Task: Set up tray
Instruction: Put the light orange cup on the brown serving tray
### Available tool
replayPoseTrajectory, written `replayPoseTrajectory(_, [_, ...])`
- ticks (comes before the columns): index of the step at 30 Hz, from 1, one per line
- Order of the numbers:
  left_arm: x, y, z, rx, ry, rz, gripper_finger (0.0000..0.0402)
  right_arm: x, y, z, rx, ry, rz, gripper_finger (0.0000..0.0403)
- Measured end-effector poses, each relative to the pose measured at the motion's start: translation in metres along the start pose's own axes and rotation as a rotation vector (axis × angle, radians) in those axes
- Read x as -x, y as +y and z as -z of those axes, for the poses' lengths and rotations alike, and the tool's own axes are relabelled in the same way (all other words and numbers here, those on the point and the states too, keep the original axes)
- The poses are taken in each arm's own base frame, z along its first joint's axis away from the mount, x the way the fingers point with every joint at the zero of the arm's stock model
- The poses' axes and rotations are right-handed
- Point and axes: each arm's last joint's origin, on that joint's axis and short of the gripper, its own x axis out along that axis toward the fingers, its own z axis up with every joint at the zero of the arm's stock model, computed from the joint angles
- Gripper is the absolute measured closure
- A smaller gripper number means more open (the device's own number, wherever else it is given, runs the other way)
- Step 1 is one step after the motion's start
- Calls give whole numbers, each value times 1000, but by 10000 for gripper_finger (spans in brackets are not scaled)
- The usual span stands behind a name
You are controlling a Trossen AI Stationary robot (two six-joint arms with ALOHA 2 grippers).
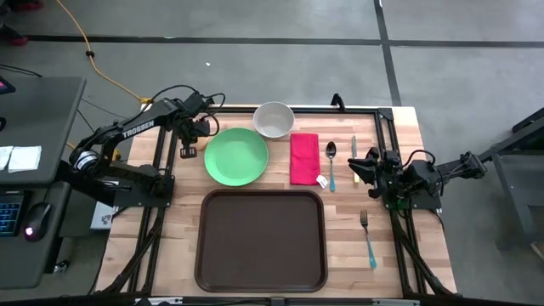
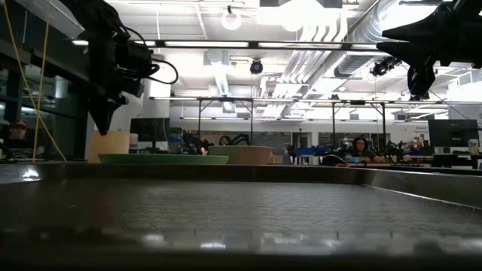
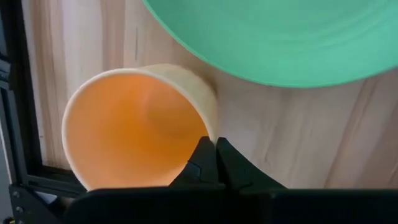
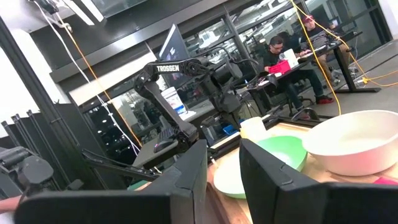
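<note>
While the left tool (image 3: 213, 147) pinches the pale paper cup's (image 3: 134, 124) rim beside the round green plastic plate (image 1: 236, 156), lift straight, keep it upright; the big dark brown plastic tray (image 1: 261, 240) waits mid-table; right tool (image 1: 359, 166) hovers half-open, empty.

Matt brown plastic tray (image 1: 261, 240) on a smooth, pale wooden table (image 1: 346, 232).

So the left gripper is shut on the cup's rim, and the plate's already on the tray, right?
Not quite. The left gripper is shut on the cup rim, but the high view shows the plate on the table beyond the tray, not on it.
</note>
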Motion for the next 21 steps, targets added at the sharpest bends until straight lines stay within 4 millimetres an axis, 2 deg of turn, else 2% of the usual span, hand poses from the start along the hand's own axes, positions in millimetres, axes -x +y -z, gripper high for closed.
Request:
replayPoseTrajectory(4, [9, -3, 4, 24, -2, 0, 391, 0, 0, 0, 0, 0, 0, 329])
replayPoseTrajectory(9, [31, -6, 10, 57, -18, -14, 391, 0, 0, 0, 0, 0, 0, 329])
replayPoseTrajectory(21, [96, -18, 26, 207, -81, 6, 391, 0, 0, 0, 0, 0, 0, 329])
